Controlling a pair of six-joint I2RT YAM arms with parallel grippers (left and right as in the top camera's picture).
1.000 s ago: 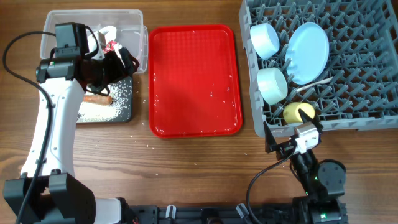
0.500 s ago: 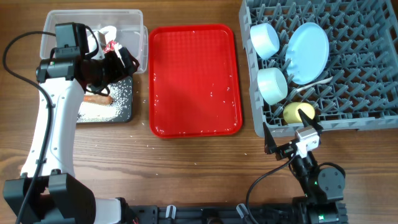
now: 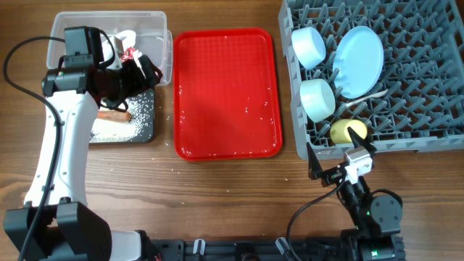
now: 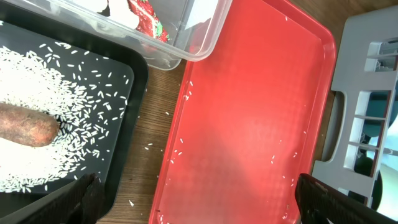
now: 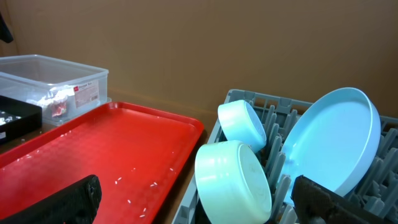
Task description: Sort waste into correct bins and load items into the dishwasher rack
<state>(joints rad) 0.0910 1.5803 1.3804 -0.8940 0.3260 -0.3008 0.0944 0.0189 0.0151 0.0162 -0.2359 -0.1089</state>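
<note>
My left gripper is open and empty, over the corner where the clear tub meets the black bin. In the left wrist view its jaws stand wide apart. The black bin holds rice grains and the carrot-like stick. The red-and-white wrapper and white scrap lie in the clear tub. The rack holds the plate, two bowls, the yellow cup and the spoon. My right gripper is open and empty at the rack's front edge.
The flat red tray lies between the bins and the rack, with a few stray rice grains on it. A few grains lie on the wooden table. The right wrist view shows a bowl and the plate close ahead.
The right arm has barely moved. The left arm and all objects have not moved.
</note>
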